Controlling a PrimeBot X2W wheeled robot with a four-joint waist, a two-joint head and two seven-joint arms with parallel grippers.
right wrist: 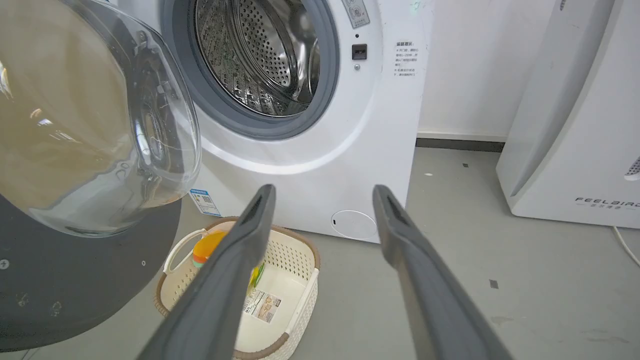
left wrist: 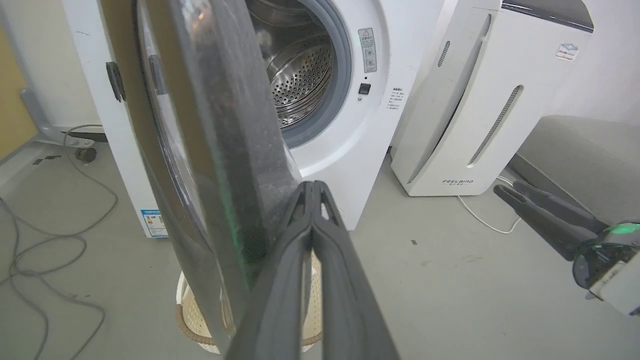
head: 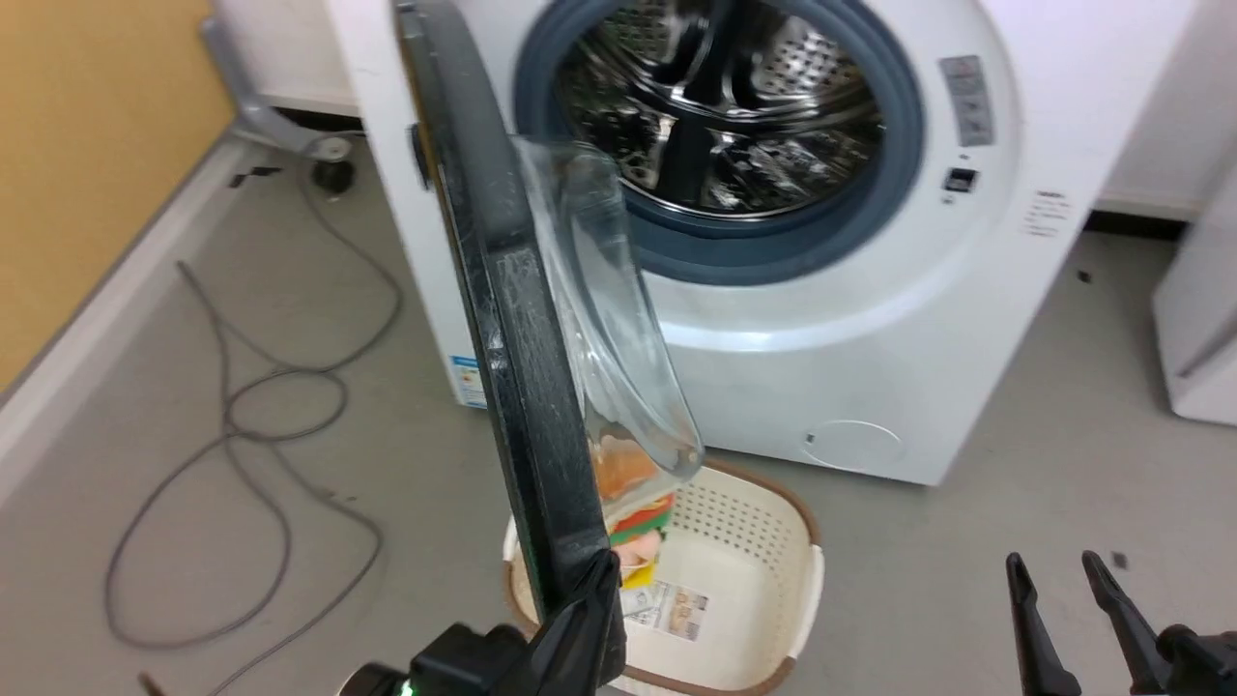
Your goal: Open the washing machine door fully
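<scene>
Door [head: 512,319] stood roughly square to the front of the washing machine [head: 850,387]. It was hinged on the left and edge-on to the head camera, glass bowl facing right, drum mouth exposed. About half open by my read; full open needed more swing leftward, away from the drum.

Left gripper [head: 588,604] was the near one. Its jaws were pressed together, tips against the door's free rim on the glass side, pinching nothing. Decent spot for a push to the left, I'd judge. Right gripper [head: 1051,561] sat well apart at lower right, jaws spread, empty.

Laundry basket [head: 812,570] lay on the grey floor [head: 1015,464] under the door's free edge. Loose cable [head: 232,416] on the floor to the left, on the swing side. White appliance [left wrist: 475,100] stood beside the machine on the right.
</scene>
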